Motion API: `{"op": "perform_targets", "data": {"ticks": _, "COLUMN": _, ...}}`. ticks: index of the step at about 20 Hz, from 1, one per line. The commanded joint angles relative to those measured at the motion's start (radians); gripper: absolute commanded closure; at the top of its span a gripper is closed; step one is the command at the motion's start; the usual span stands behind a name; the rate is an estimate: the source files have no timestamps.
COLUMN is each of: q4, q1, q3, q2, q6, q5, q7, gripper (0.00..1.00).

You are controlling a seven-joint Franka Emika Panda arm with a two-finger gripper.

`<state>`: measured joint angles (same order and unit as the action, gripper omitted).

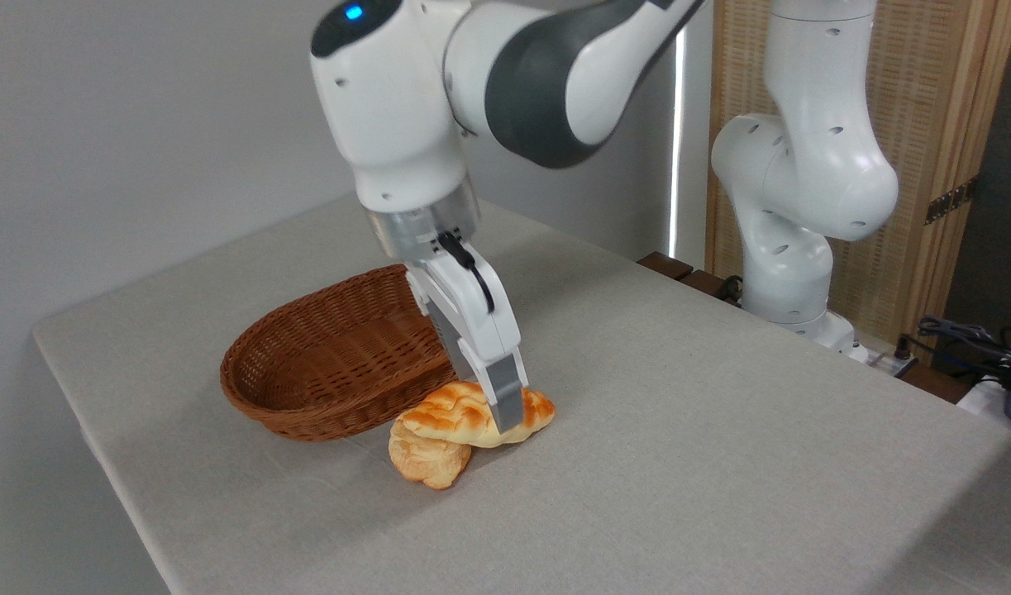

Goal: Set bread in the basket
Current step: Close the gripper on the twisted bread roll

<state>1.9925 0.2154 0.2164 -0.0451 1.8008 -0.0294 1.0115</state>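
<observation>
Evidently the gripper [509, 413] is open over the braided loaf [464, 413] mid-length beside the basket [323, 364]; light, soft, crushable, so grip gently.

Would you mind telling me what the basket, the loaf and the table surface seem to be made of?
Basket: woven wicker or rattan, reddish-brown with a slight sheen; the weave rows show clearly. Loaf: looks like glazed baked bread, golden-orange with pale criss-cross lines, though its even gloss could mean a plastic replica. Table: covered in matte grey, apparently cloth-like material; the texture is too fine to confirm.
</observation>
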Motion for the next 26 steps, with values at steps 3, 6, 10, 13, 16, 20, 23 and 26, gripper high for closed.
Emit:
{"op": "perform_targets", "data": {"ticks": 3, "q4": 0.037, "q1": 0.016, "q3": 0.0, "q2": -0.015, "q6": 0.034, "q5": -0.003, "q7": 0.025, "gripper": 0.0}}
{"op": "perform_targets", "data": {"ticks": 6, "q4": 0.035, "q1": 0.019, "q3": -0.002, "q2": -0.009, "q6": 0.035, "q5": -0.006, "q7": 0.025, "gripper": 0.0}}
{"op": "perform_targets", "data": {"ticks": 10, "q4": 0.029, "q1": 0.018, "q3": 0.0, "q2": -0.009, "q6": 0.034, "q5": -0.012, "q7": 0.025, "gripper": 0.0}}
{"op": "perform_targets", "data": {"ticks": 13, "q4": 0.026, "q1": 0.01, "q3": 0.006, "q2": -0.028, "q6": 0.02, "q5": -0.017, "q7": 0.027, "gripper": 0.0}}
{"op": "perform_targets", "data": {"ticks": 16, "q4": 0.026, "q1": 0.009, "q3": 0.008, "q2": -0.038, "q6": 0.017, "q5": -0.015, "q7": 0.025, "gripper": 0.0}}
{"op": "perform_targets", "data": {"ticks": 20, "q4": 0.026, "q1": 0.012, "q3": 0.005, "q2": -0.033, "q6": 0.025, "q5": -0.017, "q7": 0.024, "gripper": 0.0}}
{"op": "perform_targets", "data": {"ticks": 23, "q4": 0.028, "q1": 0.021, "q3": -0.008, "q2": -0.015, "q6": 0.032, "q5": -0.017, "q7": 0.024, "gripper": 0.0}}
{"op": "perform_targets", "data": {"ticks": 26, "q4": 0.028, "q1": 0.022, "q3": -0.02, "q2": 0.025, "q6": 0.038, "q5": -0.017, "q7": 0.025, "gripper": 0.0}}
